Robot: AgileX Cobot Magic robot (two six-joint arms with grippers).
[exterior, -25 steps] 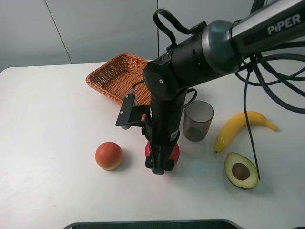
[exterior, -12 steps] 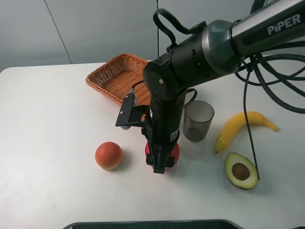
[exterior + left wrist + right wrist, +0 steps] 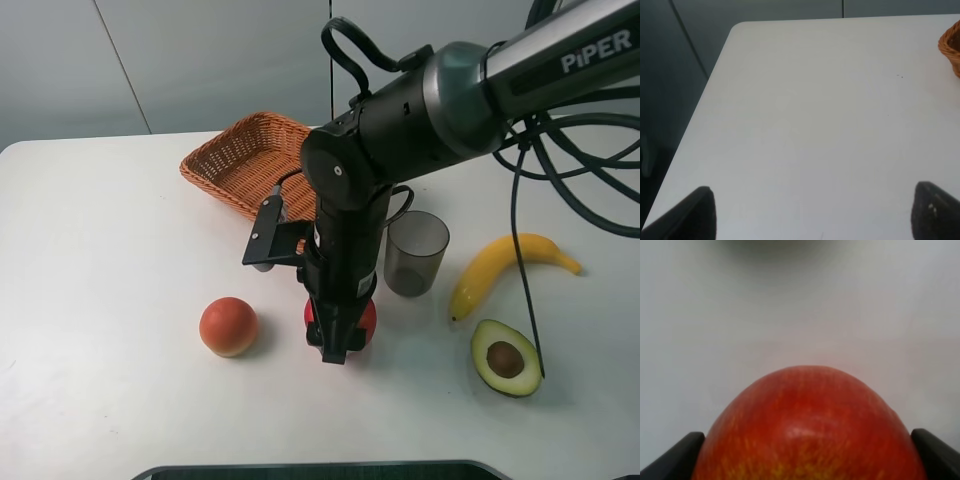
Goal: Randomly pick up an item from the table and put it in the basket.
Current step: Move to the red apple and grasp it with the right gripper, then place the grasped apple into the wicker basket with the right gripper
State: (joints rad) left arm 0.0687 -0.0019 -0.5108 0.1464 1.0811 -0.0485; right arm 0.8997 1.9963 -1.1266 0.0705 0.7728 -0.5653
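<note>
The red apple (image 3: 366, 318) with yellowish streaks sits on the white table (image 3: 100, 250), mostly hidden behind my right gripper (image 3: 335, 350), which points straight down over it. In the right wrist view the apple (image 3: 810, 430) fills the space between the two dark fingertips (image 3: 685, 452), which press its sides. The wicker basket (image 3: 240, 160) stands behind the arm at the back. My left gripper (image 3: 812, 215) is open and empty over bare table near the left edge; a corner of the basket (image 3: 952, 47) shows in its view.
An orange-pink round fruit (image 3: 228, 326) lies left of the apple. A grey translucent cup (image 3: 415, 252) stands just right of the arm. A banana (image 3: 505, 268) and a halved avocado (image 3: 505, 357) lie further right.
The right gripper has closed since one second ago; the apple stays between its fingers. Nothing else has moved.
</note>
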